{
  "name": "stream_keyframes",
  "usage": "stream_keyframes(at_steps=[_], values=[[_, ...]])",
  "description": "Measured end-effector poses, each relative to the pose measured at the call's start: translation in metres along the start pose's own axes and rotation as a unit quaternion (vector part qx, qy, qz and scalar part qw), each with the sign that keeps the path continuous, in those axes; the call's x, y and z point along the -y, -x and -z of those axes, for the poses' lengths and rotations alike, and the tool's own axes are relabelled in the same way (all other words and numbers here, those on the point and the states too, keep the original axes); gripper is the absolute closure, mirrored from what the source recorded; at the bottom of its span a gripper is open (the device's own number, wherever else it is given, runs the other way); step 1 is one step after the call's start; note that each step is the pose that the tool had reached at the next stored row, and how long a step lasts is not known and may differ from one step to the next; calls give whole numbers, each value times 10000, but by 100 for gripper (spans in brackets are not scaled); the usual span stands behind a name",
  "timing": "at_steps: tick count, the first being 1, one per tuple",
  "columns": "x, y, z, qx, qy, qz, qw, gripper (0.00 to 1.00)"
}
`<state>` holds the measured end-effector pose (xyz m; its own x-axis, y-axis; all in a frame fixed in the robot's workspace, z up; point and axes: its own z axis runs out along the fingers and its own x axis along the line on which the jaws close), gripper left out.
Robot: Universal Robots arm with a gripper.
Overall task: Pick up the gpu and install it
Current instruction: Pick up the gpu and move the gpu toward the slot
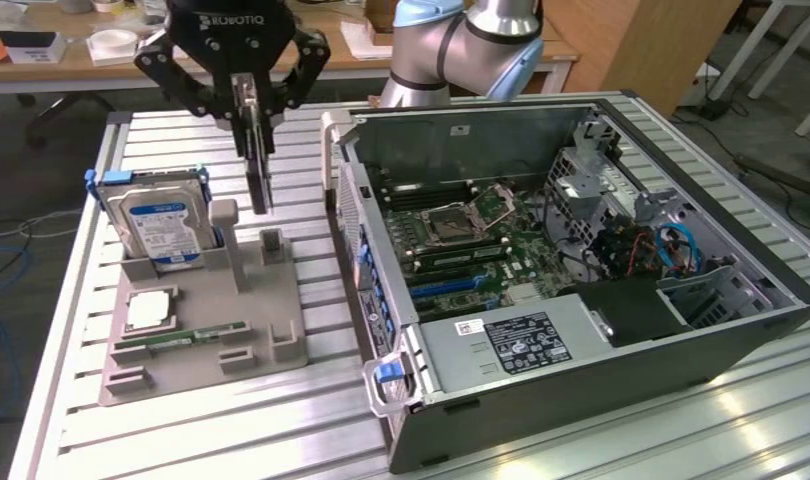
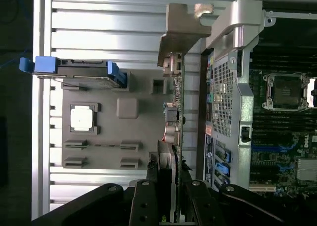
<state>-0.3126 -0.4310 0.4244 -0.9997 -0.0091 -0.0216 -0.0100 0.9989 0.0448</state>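
Observation:
My gripper (image 1: 249,112) is shut on the gpu (image 1: 257,165), a thin dark card that hangs edge-on and upright above the grey holder tray (image 1: 198,310), lifted free of its slots. In the wrist view the gpu (image 2: 177,112) runs away from my fingers (image 2: 148,196), its silvery metal bracket (image 2: 181,30) at the far end. The card hangs between the hard drive (image 1: 158,220) and the open computer case (image 1: 565,270). Inside the case lies the motherboard (image 1: 479,245) with its blue slots (image 1: 445,283).
The grey holder tray also carries a processor chip (image 1: 152,310) and a green memory stick (image 1: 178,338). The case's rear panel (image 2: 225,97) stands close beside the card. Everything rests on a slatted aluminium table (image 1: 178,440). Behind it is a cluttered wooden desk (image 1: 58,50).

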Motion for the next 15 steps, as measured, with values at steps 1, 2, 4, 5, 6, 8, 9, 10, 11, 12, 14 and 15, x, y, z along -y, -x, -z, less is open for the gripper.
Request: stream_keyframes(at_steps=[1, 2, 4, 5, 6, 8, 9, 10, 11, 12, 14, 15], values=[[0, 0, 0, 0, 0, -1, 10000, 73], [0, 24, 1, 0, -1, -3, 10000, 73], [0, 105, -2, 0, 0, -3, 10000, 73], [1, 150, -3, 0, 0, -3, 10000, 73], [1, 194, -4, 0, 0, -4, 10000, 73], [2, 287, -5, 0, -1, -4, 10000, 73], [2, 332, -7, 0, 0, -4, 10000, 73], [3, 378, -8, 0, 0, -3, 10000, 73], [3, 423, -8, 0, 0, -4, 10000, 73], [4, 467, -9, -1, 0, -4, 10000, 73], [5, 555, -11, 0, 0, -4, 10000, 73], [5, 602, -13, 0, 1, -3, 10000, 73]])
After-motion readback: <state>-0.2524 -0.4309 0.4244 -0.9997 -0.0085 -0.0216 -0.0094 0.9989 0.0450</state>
